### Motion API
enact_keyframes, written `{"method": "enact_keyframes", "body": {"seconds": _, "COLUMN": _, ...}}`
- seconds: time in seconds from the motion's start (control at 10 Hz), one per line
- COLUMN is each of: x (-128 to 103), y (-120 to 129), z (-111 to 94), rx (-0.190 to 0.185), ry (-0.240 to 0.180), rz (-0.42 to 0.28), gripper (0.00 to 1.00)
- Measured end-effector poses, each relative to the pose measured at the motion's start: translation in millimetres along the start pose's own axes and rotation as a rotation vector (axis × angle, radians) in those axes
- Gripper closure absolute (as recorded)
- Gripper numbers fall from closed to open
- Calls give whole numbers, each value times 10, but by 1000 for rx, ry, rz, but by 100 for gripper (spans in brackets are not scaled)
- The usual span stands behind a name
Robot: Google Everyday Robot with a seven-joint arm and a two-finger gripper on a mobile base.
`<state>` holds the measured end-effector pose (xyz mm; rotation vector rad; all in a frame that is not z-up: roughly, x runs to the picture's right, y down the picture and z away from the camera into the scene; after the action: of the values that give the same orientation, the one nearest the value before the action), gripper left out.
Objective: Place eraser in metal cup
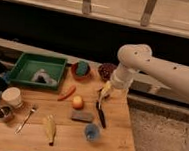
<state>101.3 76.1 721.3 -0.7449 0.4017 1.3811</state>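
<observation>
The grey eraser [82,116] lies flat on the wooden table [116,142], just below the round orange-yellow fruit [78,102]. The small shiny metal cup [4,113] stands at the table's left edge, in front of the cream-white cup [12,97]. My gripper [105,92] hangs from the white arm [154,68] over the table's back right part, above the top end of the long black-handled tool [101,112]. It is to the upper right of the eraser and far right of the metal cup.
A green tray [21,65] with a grey object stands at the back left. An orange bowl [80,70] and a dark red bowl [106,71] stand at the back. A carrot [66,93], fork [27,119], banana [49,128] and small blue cup [92,132] lie around.
</observation>
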Motion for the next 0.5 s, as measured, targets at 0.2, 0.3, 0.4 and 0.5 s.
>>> {"method": "enact_keyframes", "body": {"seconds": 0.2, "x": 32, "y": 385, "z": 148, "rx": 3, "ry": 25, "rz": -119, "gripper": 32}}
{"method": "enact_keyframes", "body": {"seconds": 0.3, "x": 78, "y": 620, "z": 236, "rx": 2, "ry": 37, "rz": -190, "gripper": 32}}
{"method": "enact_keyframes", "body": {"seconds": 0.4, "x": 104, "y": 763, "z": 288, "rx": 2, "ry": 44, "rz": -234, "gripper": 32}}
{"method": "enact_keyframes", "body": {"seconds": 0.5, "x": 139, "y": 959, "z": 367, "rx": 8, "ry": 53, "rz": -299, "gripper": 32}}
